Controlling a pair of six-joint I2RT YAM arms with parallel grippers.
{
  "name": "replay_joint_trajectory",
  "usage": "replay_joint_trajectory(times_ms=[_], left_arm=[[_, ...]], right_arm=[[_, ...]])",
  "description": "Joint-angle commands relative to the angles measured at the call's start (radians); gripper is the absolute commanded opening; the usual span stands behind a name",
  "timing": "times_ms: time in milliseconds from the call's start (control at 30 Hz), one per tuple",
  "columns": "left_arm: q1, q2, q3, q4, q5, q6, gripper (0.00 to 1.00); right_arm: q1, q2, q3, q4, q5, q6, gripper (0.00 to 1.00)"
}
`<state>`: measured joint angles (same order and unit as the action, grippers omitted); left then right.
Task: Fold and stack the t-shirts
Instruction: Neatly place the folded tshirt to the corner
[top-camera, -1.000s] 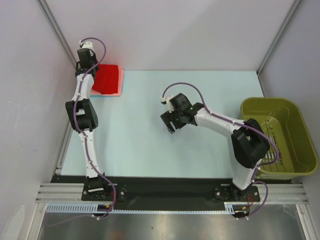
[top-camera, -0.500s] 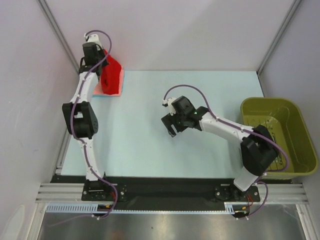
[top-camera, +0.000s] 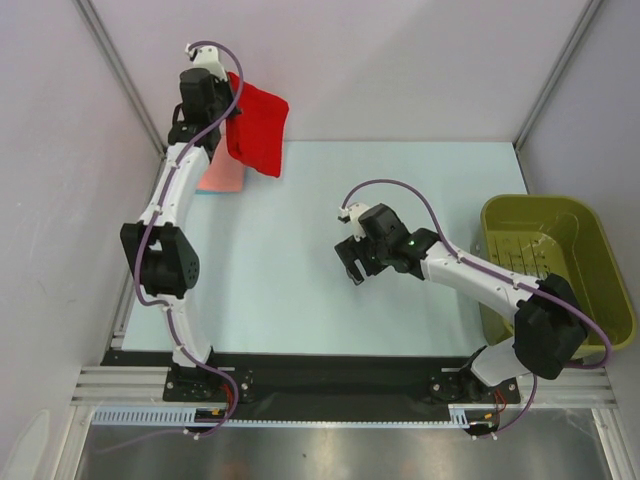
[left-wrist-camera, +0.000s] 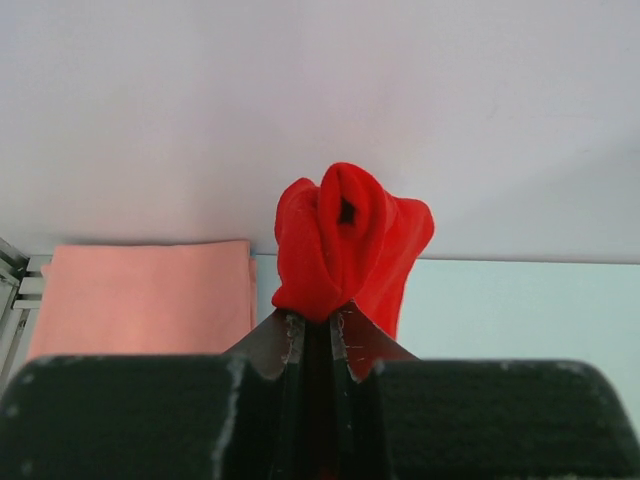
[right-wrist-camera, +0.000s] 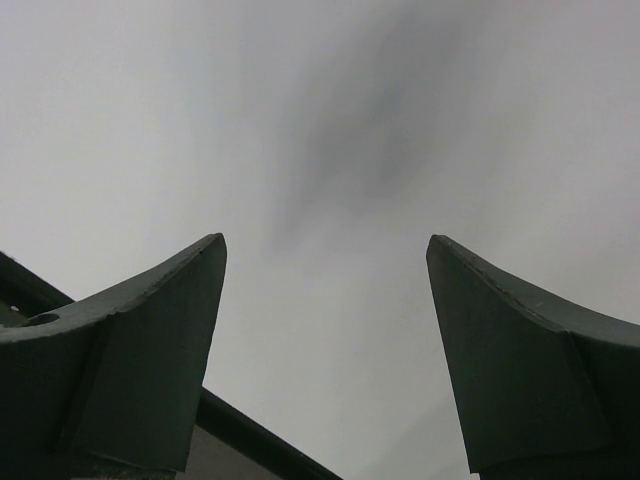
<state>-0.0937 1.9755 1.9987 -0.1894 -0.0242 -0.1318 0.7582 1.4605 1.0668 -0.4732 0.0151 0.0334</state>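
Red shirt (top-camera: 258, 128): bright red cloth, pinched at its upper edge in the left claw (left-wrist-camera: 318, 325). It hangs down from the claw, lifted off the table (top-camera: 300, 290). In the wrist view it bunches in thick folds just past the claw tips.
Left claw: almost closed, with its two tips pressing the red cloth between them. It is high up at the far left corner, close to the back wall (top-camera: 400, 60).
Pink shirt (top-camera: 222, 178): salmon-pink, folded flat on the table. It lies below the left claw, and in the wrist view a little to the left of it. The hanging red shirt is just beside it, and I cannot tell if the two touch.
Right claw (top-camera: 357, 262): jaws wide apart, nothing between them. Its wrist view shows only a grey blurred surface past the tips.
Place of the right claw: above the middle of the table. Both shirts are well apart from it, to its left and further back.
Basket (top-camera: 600, 250): olive-green plastic, at the right edge of the table, well apart from the right claw on its right side.
Table: pale blue-green, smooth.
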Motion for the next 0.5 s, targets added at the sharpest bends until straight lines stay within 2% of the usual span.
replay_joint_trajectory(times_ms=[0, 467], left_arm=[[0.006, -0.052, -0.003, 0.036, -0.019, -0.006, 0.0], [0.005, 0.031, 0.011, 0.05, 0.004, -0.011, 0.0]], right_arm=[[0.009, -0.04, -0.001, 0.033, 0.017, 0.01, 0.86], [0.009, 0.012, 0.019, 0.045, 0.014, 0.005, 0.87]])
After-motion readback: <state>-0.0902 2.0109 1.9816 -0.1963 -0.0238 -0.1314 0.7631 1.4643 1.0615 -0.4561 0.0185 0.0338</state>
